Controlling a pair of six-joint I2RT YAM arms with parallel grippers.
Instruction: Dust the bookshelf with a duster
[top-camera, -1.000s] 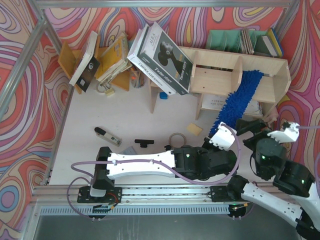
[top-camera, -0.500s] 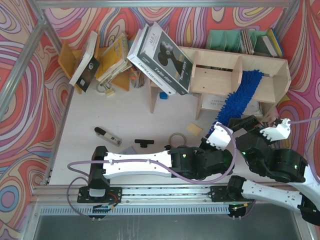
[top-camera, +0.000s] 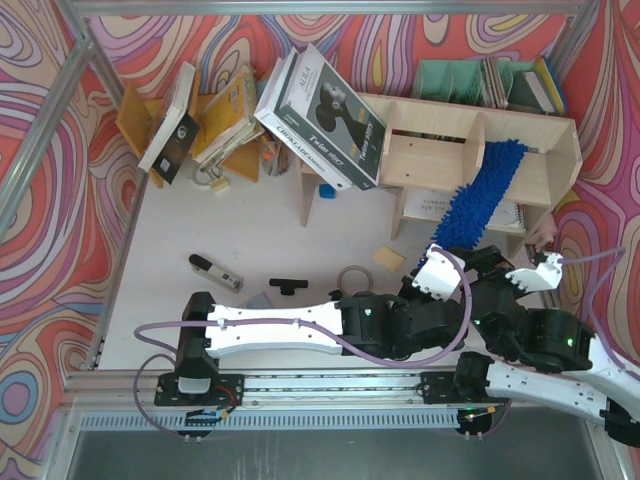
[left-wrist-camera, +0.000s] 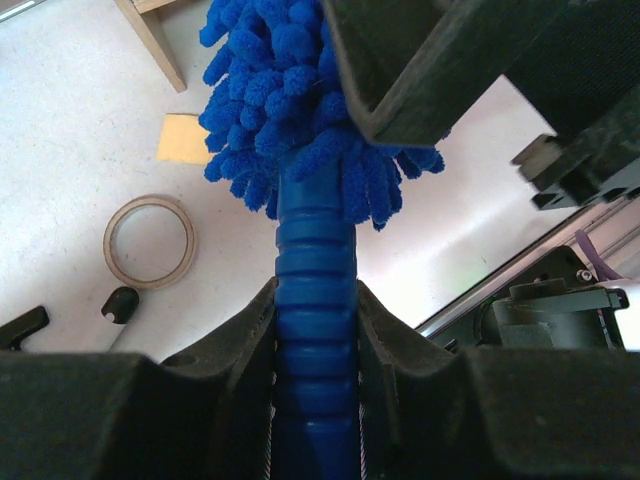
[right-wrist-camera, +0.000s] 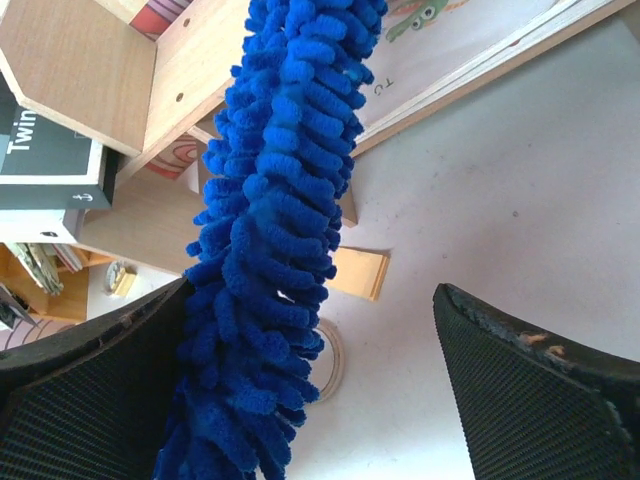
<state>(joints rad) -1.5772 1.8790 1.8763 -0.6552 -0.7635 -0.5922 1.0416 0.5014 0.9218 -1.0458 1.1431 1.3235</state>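
**Duster clamped at the handle — head reaching into the shelf**

The left hand (left-wrist-camera: 316, 335) is closed tight on the duster (left-wrist-camera: 300, 90). Both fingers (left-wrist-camera: 230, 350) are pressed against the ribbed blue handle, which runs straight out between them. The shaggy blue head begins just past the fingertips and is directed forward, away from this hand, toward the bookshelf (top-camera: 432, 160). In the top view the far end of the head is seen inside the compartment to the right of an upright divider, well ahead of both hands. Whether the strands touch the wood there cannot be told.

The right hand (right-wrist-camera: 320, 395) is placed just beside the left one, a little farther along the duster. Its jaws are spread wide and nothing is gripped. The fluffy head passes between the fingers, close against the one on the left of the wrist view. The other finger (right-wrist-camera: 540, 400) is set well apart from it, with bare desk (right-wrist-camera: 500, 200) seen between.

Noted on the desk below the left hand:
- a tape ring (left-wrist-camera: 150, 240)
- a tan square (left-wrist-camera: 183, 138) beyond the ring
- a small black piece (left-wrist-camera: 120, 300) just beside the ring

A black box (top-camera: 320, 115) is propped against the left end of the bookshelf — well away from both hands.
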